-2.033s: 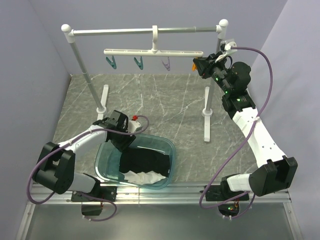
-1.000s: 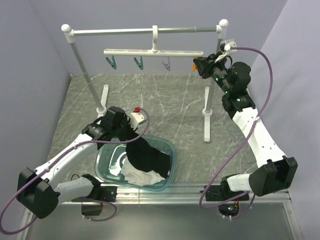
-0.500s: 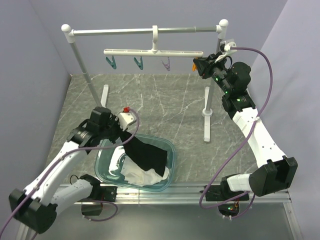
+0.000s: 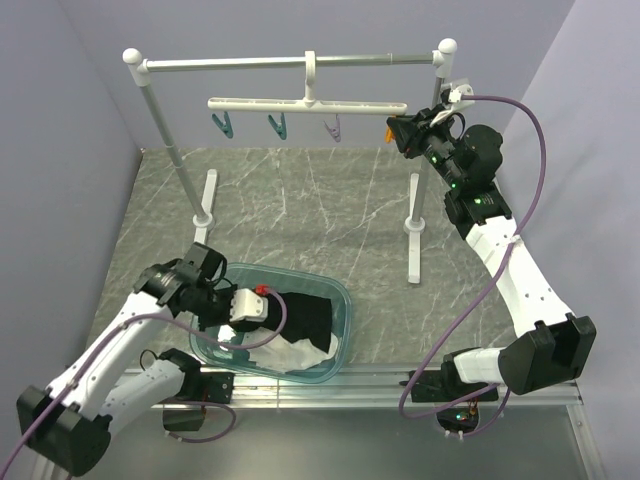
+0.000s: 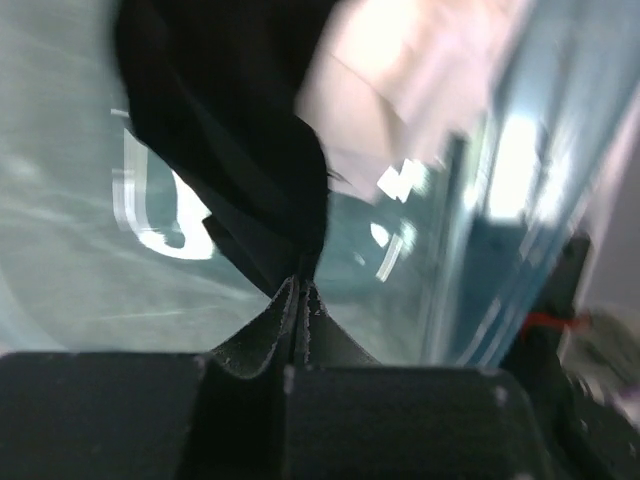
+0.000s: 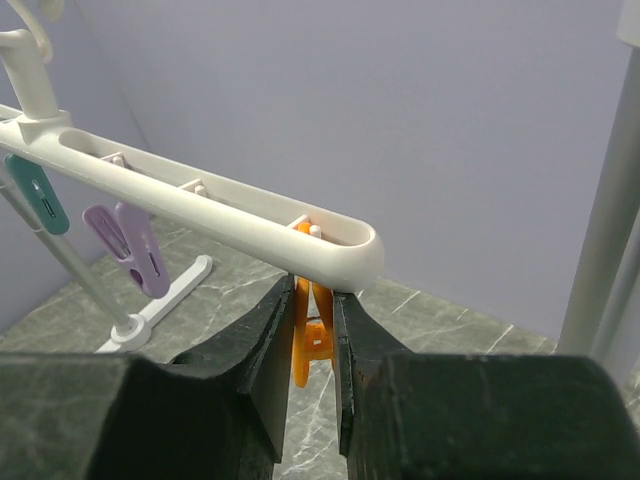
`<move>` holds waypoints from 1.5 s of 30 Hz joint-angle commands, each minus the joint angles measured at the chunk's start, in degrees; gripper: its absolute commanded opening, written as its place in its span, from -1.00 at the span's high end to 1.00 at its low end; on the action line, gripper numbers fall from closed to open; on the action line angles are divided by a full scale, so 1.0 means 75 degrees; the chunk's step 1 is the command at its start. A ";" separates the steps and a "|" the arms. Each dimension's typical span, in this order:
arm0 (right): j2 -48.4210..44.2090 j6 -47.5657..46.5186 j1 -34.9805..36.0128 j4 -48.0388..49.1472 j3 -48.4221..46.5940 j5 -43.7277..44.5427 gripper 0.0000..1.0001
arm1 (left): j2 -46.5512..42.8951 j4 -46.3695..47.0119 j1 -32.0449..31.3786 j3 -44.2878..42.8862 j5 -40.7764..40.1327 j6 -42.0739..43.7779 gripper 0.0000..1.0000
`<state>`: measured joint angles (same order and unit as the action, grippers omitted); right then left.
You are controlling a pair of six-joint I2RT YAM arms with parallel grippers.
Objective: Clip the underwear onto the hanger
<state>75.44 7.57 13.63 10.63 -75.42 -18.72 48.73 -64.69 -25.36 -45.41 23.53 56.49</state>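
The black underwear point(image 4: 308, 312) hangs partly in the teal basin point(image 4: 345, 300), and my left gripper point(image 4: 274, 304) is shut on one corner of it. In the left wrist view the dark underwear point(image 5: 230, 130) runs up from the pressed-together fingertips point(image 5: 302, 287). The white hanger point(image 4: 300, 104) hangs from the rack's top bar. My right gripper point(image 4: 393, 130) is at the hanger's right end, shut on the orange peg point(image 6: 311, 340) under the white hanger bar point(image 6: 200, 200). Its gripper point point(image 6: 312, 300) lies on that peg.
Two teal pegs point(image 4: 222, 125) point(image 4: 278, 126) and a purple peg point(image 4: 332, 129) hang free on the hanger. The tall rack point(image 4: 300, 62) stands on two white feet across the back of the table. A white cloth point(image 4: 285, 352) lies in the basin beside the underwear.
My left arm has pulled back and risen over the basin, turning to point right, and the underwear it holds has come up with it. The right arm has not moved.
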 commanded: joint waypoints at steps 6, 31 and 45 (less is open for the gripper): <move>-0.0145 -0.0142 0.0011 0.0141 -0.0081 -0.0106 1.00 | 0.0405 -0.0915 -0.0016 0.0195 -0.0008 0.2417 0.19; -0.0332 -0.0154 -0.0001 0.0047 0.0024 -0.0012 1.00 | 0.3885 0.7218 -0.3051 -0.0403 -0.1726 -0.7238 -0.36; -0.0437 -0.0201 -0.0001 0.0047 0.0141 0.0023 1.00 | 0.4543 0.7160 -0.3930 -0.0356 -0.3485 -0.9170 -0.27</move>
<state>74.65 6.94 13.63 10.44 -74.65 -18.68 84.18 -11.53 -54.48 -47.35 2.50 -6.35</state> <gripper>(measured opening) 0.252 0.645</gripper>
